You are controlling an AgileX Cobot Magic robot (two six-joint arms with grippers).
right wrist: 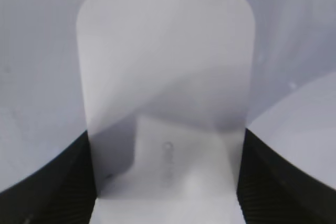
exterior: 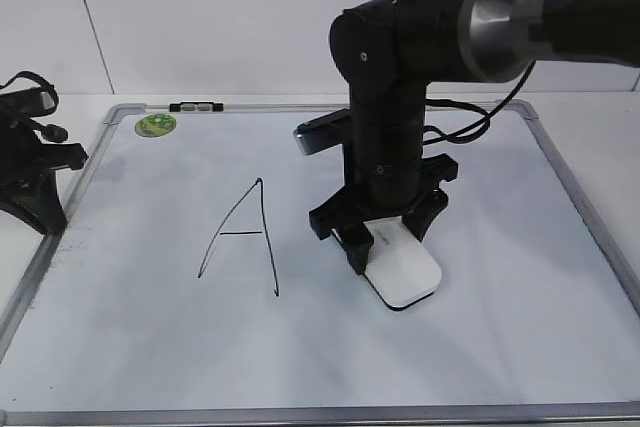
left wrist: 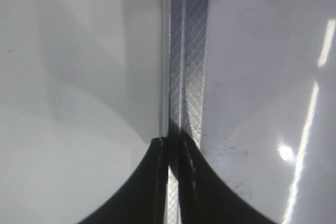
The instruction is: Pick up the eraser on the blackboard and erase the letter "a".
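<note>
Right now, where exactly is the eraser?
In the exterior view, the eraser lies on the blackboard right of centre, to the right of the capital "A", with the right gripper clamped around it.

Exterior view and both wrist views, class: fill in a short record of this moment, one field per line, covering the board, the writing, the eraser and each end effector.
board: blackboard, white surface, grey frame, lying flat
writing: capital A in black marker; no lowercase "a" visible
eraser: eraser, white, flat on the board, right of the A
right end effector: right end effector, fingers against both sides of the eraser
left end effector: left end effector, fingers together, over the board's frame at its left edge
sticker: green sticker, top left corner
clip: clip on top frame
</note>
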